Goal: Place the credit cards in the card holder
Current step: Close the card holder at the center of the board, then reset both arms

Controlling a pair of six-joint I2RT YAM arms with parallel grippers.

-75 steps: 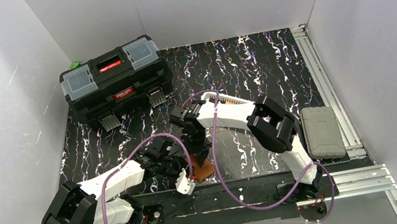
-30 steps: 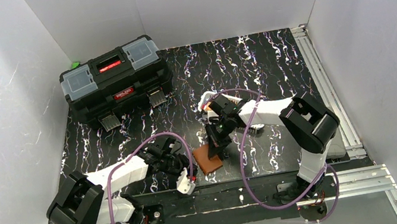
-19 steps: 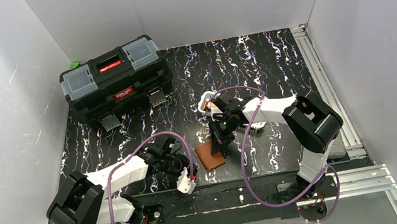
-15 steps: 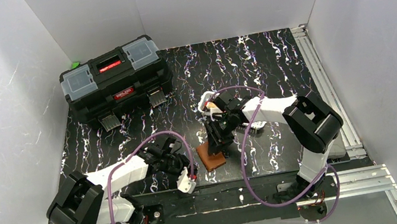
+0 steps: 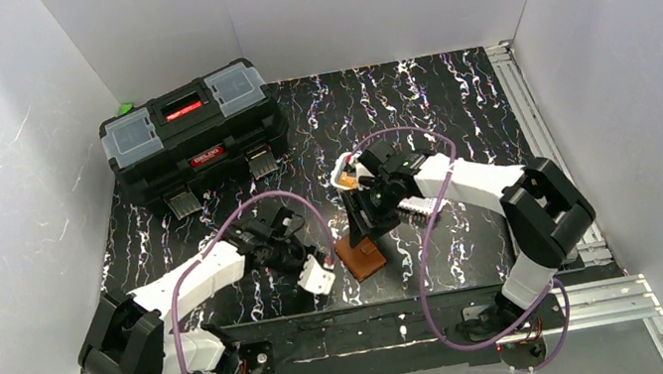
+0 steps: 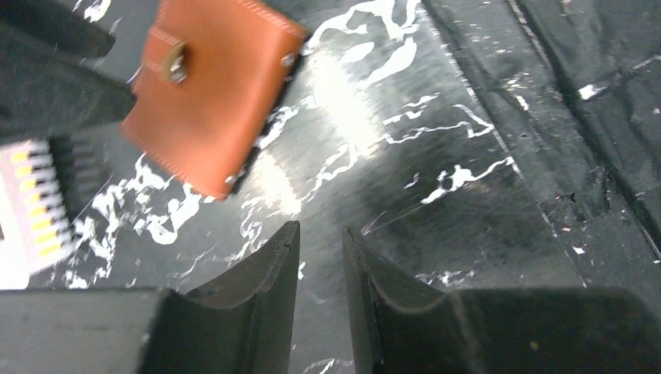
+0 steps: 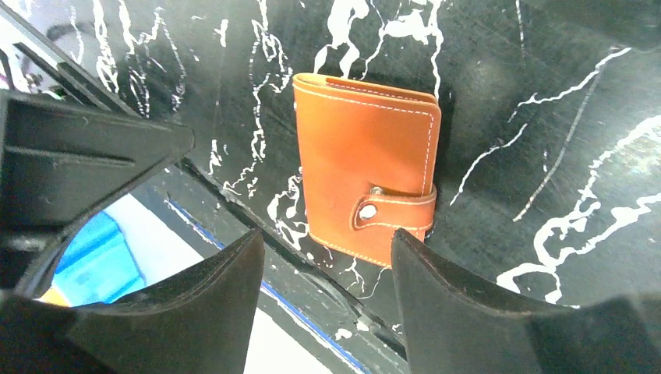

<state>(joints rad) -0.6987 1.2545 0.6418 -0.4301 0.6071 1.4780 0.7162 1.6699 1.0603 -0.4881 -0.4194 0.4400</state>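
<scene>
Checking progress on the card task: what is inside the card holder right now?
Nothing inside shows. The card holder lies folded shut on the table, its snap tab wrapped across the front, so the leather cover hides whatever it contains. No card edge visibly sticks out.

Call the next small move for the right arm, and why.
Probably move the right gripper away from the card holder, leaving it closed on the table. The holder lies flat on the table, closed, tab snapped, and the open jaws hang empty right above it.
</scene>
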